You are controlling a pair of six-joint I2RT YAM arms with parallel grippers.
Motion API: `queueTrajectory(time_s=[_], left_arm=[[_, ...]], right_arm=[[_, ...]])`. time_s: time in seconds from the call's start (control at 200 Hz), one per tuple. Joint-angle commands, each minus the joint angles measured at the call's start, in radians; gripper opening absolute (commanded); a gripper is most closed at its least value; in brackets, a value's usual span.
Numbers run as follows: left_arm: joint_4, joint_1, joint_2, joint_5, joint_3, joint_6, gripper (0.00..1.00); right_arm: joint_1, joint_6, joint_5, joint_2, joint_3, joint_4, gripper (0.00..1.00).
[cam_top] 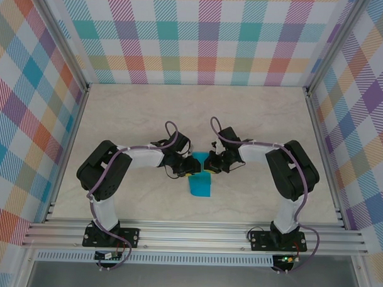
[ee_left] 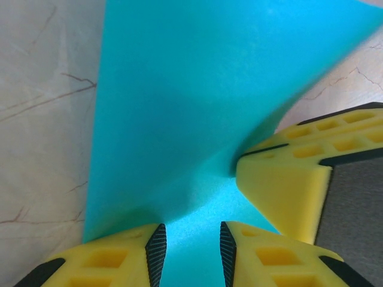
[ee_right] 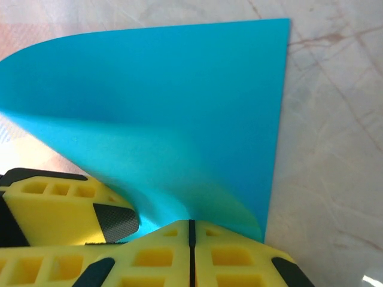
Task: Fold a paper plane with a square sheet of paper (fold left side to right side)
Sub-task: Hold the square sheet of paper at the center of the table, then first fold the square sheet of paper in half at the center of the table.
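Both arms, the left arm (cam_top: 108, 172) and the right arm (cam_top: 291, 175), reach inward from the near edge and meet over the middle of the worktop (cam_top: 136, 110). The square sheet of paper (cam_top: 201, 185) lies between the two hands, part of it flat on the worktop and part raised in a curved flap; seen from above, its visible outline is longer from near to far than it is wide. The right hand (ee_right: 191, 230) is fully closed, the fingers meeting along one seam; the curled edge of the sheet runs into that seam, so the sheet appears pinched there. The left hand (ee_left: 191, 245) stands partly open; a gap shows between its black pads (ee_left: 157, 254) with blue paper visible in it, and nothing is clamped. The two hands sit just beside each other at the sheet. Judgement: the fold line should run near to far, and the raised flap must cross it sideways; the right hand has control, and the left hand is placed to press the crease.
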Motion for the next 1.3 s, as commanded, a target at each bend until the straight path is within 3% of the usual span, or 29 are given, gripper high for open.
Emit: queueTrajectory(time_s=[0.0, 0.485, 0.77, 1.295], left_arm=[[-0.072, -0.010, 0.035, -0.045, -0.038, 0.015, 0.35], [-0.035, -0.010, -0.083, 0.010, -0.030, 0.020, 0.40], [0.058, -0.011, -0.061, 0.064, -0.073, 0.001, 0.40], [0.066, -0.021, -0.091, 0.088, -0.174, 0.053, 0.38]], right_arm=[[0.010, -0.008, 0.028, 0.028, 0.025, -0.036, 0.08], [0.009, -0.013, 0.094, 0.064, -0.004, -0.106, 0.08], [0.010, -0.014, 0.095, 0.058, -0.009, -0.105, 0.08], [0.009, -0.010, 0.108, 0.056, -0.012, -0.119, 0.08]])
